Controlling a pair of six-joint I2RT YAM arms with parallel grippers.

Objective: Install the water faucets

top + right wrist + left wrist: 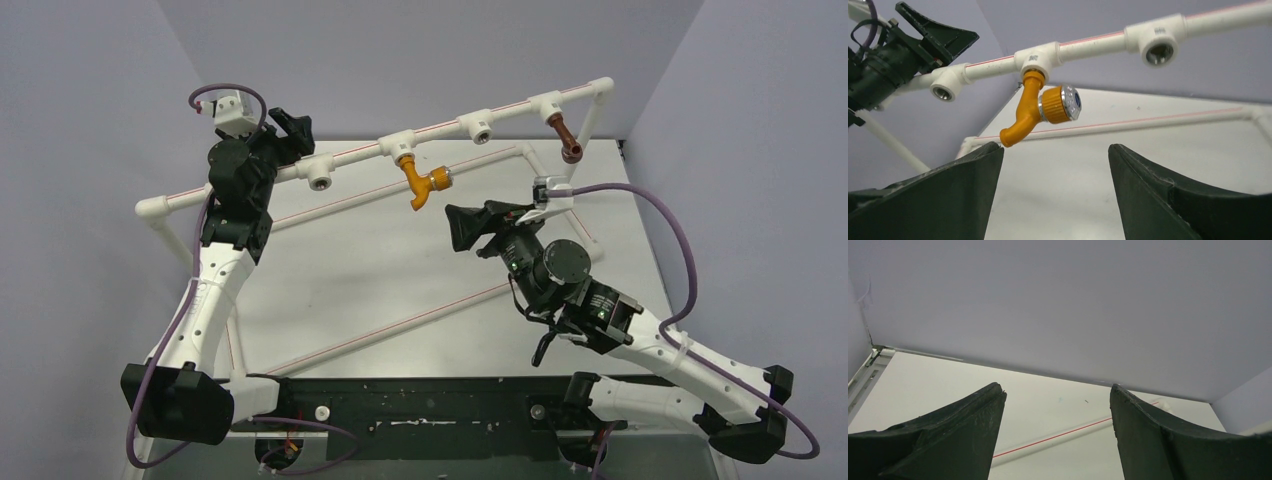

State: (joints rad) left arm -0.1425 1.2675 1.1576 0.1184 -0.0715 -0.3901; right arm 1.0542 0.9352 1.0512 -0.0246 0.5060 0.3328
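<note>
The orange-yellow faucet (420,183) hangs from a white tee (400,147) on the raised pipe, spout down. In the right wrist view it (1035,110) shows its round silver end (1071,102). The dark reddish-brown faucet (566,137) hangs from the tee near the pipe's right end. My right gripper (455,228) is open and empty, just right of and below the orange faucet; in its own view (1054,152) the spout tip sits above its left finger. My left gripper (295,128) is open and empty beside the left part of the pipe, and its own view (1055,395) shows only table, wall and a low pipe.
The white pipe frame (350,155) spans the table with red-striped rails. Two tee sockets stand empty, one on the left (320,177) and one in the middle right (478,128). A low pipe (1058,437) runs under the left gripper. Grey walls close in behind and at the sides.
</note>
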